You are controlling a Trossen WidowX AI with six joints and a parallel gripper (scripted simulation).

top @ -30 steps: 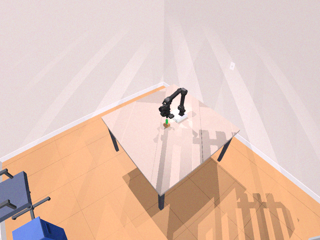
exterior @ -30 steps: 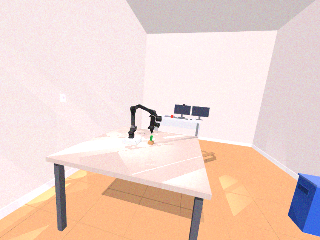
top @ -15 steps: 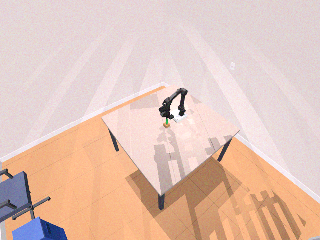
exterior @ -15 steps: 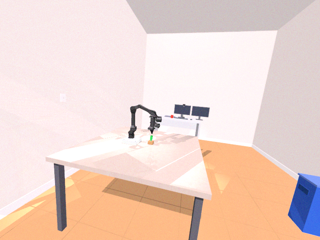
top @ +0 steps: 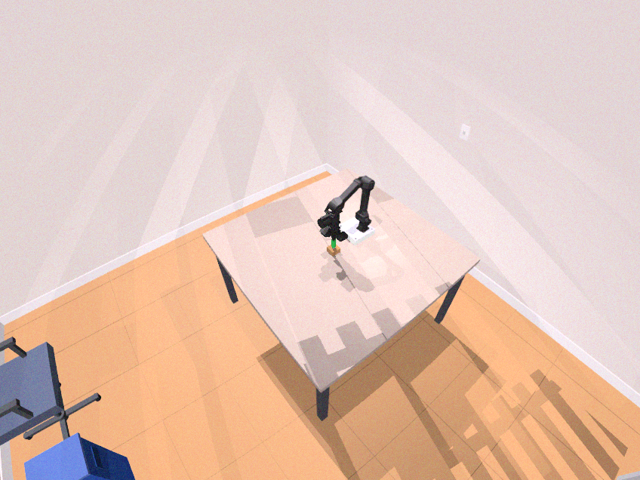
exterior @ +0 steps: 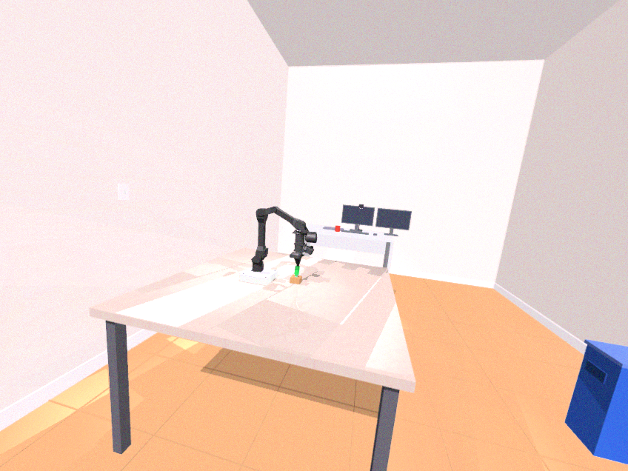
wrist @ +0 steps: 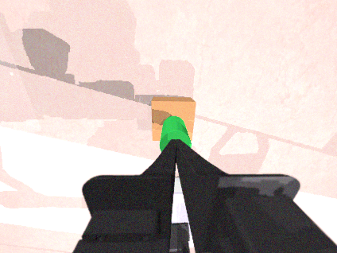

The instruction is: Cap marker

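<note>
The wooden holder block (top: 330, 252) (exterior: 295, 279) (wrist: 187, 113) stands on the table. The green cap (top: 333, 244) (exterior: 297, 271) (wrist: 174, 126) sits upright on the marker in the block. The marker's own body cannot be told apart below the cap, and whether the cap is fully seated cannot be seen. My gripper (top: 333, 238) (exterior: 298, 263) (wrist: 175, 143) points down and is shut with nothing between its fingers. Its tips are together at the top of the cap and hide part of it in the wrist view; they look to be touching it.
The arm's white base (top: 359, 233) (exterior: 255, 276) stands close beside the holder block. The table (top: 278, 284) (exterior: 324, 309) has shadows of the arm and other shapes across it. A desk with two monitors, a blue bin and a chair stand away from the table.
</note>
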